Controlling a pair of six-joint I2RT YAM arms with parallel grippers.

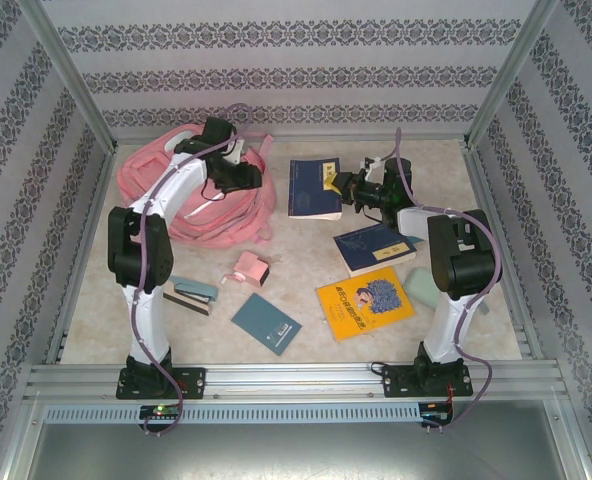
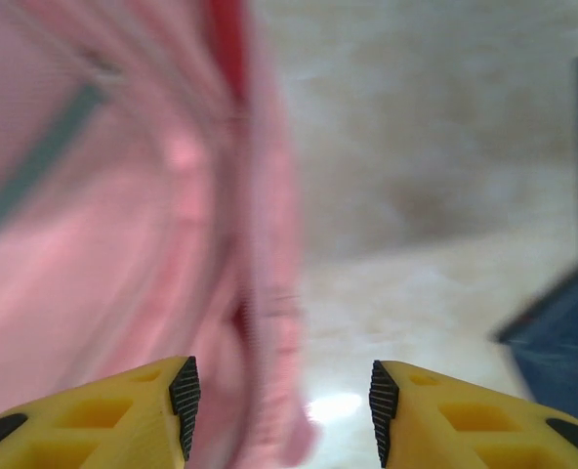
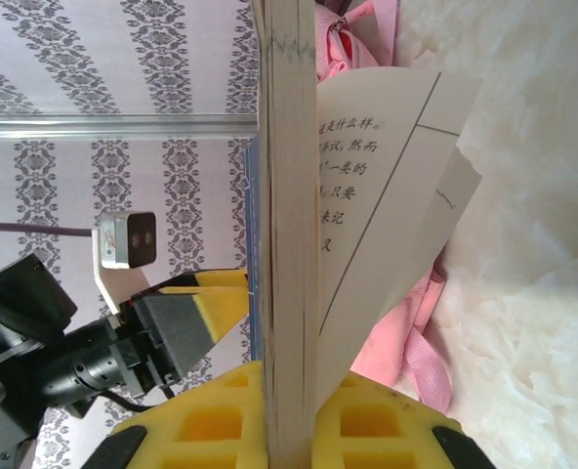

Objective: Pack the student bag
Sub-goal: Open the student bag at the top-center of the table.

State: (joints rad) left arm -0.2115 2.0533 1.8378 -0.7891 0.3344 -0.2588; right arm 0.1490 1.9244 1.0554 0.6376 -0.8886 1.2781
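The student bag lies slumped at the far left of the table, a big soft heap of pink fabric with loose straps spilling toward the middle; the left arm bends over it, and the left gripper hangs at its right edge, yellow ribbed fingers spread apart with nothing clamped, blurred pink cloth beside the left one. In front of the bag lie a small stack of flat pads, a small pink pouch and a teal notebook; just right of the bag sits a dark blue book, flat and rectangular. The right gripper is clamped on that book's edge; the wrist view shows its cream page block edge-on between the yellow fingers, one printed page curling away. Nearer the right arm lie a second blue book and a yellow book with a cartoon cover. The tabletop is pale and mottled like marble; wallpaper with bands of grey ornament lines the walls, framed by aluminium rails.
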